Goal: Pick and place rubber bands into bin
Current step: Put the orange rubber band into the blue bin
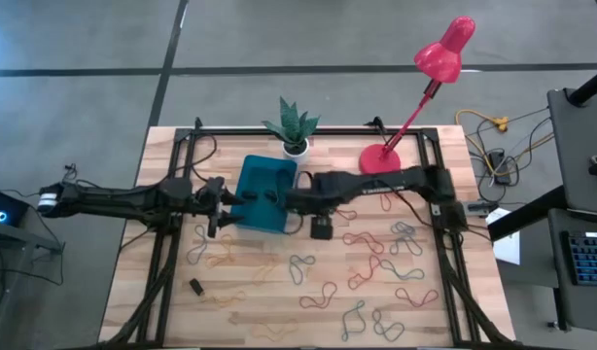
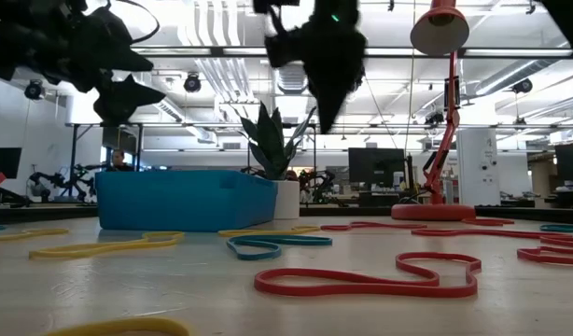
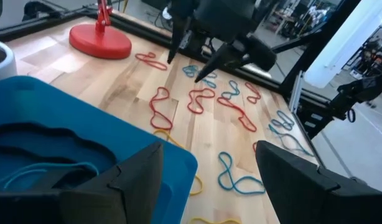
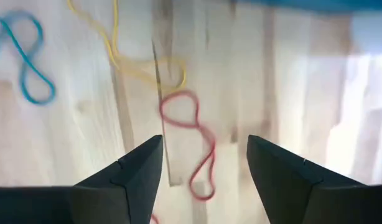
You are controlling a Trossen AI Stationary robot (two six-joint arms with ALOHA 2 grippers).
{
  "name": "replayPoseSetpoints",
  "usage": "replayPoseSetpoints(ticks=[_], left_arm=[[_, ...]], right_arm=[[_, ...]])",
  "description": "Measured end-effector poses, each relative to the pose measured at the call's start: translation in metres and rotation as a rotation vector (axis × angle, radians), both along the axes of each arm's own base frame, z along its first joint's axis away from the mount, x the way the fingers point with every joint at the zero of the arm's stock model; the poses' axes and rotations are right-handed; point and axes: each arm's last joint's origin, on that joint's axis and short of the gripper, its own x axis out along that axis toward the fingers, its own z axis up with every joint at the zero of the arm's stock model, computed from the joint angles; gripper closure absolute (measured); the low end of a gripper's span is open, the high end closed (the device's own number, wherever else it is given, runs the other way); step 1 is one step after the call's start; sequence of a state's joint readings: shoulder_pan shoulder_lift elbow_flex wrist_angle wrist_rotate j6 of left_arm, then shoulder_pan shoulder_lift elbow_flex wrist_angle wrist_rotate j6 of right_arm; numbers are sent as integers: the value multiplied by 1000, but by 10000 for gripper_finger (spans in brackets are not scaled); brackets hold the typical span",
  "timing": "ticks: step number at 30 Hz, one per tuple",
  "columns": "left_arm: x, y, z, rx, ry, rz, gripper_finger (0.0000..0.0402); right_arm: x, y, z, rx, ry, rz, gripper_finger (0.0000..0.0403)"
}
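The teal-blue bin (image 1: 252,173) sits at the table's middle, toward the far side; in the left wrist view a blue band (image 3: 48,171) lies inside the bin (image 3: 29,106). Many rubber bands (image 1: 376,267) in red, yellow, blue-green and dark colours lie loose on the wood, mostly right of and nearer than the bin. My left gripper (image 1: 219,206) (image 3: 208,149) is open and hovers at the bin's left side. My right gripper (image 1: 277,199) (image 4: 203,140) is open, raised above the table (image 2: 326,112) by the bin, with a red band (image 4: 194,143) on the wood below it.
A white pot with a green plant (image 1: 295,131) stands just beyond the bin, a red desk lamp's base (image 1: 381,157) to its right. A small black object (image 1: 195,287) lies near the left front. Black frame rails (image 1: 160,253) run along the table's sides.
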State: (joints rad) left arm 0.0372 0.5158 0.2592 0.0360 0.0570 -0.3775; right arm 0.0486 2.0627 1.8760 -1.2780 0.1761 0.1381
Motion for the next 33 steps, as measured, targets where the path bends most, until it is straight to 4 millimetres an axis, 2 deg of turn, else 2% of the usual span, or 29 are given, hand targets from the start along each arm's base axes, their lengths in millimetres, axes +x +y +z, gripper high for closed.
replayPoseSetpoints(ticks=[4,9,17,33], left_arm=[[3,0,-4,-1,30,0,162],[7,0,-8,-4,66,0,162],[11,0,-13,-8,110,1,162],[14,1,-16,-9,128,1,162]], right_arm=[[-21,4,-20,5,-65,15,190],[-43,-5,-45,-33,-81,179,193],[-54,-18,-87,-67,-60,360,193],[-67,-47,-118,14,-113,326,193]])
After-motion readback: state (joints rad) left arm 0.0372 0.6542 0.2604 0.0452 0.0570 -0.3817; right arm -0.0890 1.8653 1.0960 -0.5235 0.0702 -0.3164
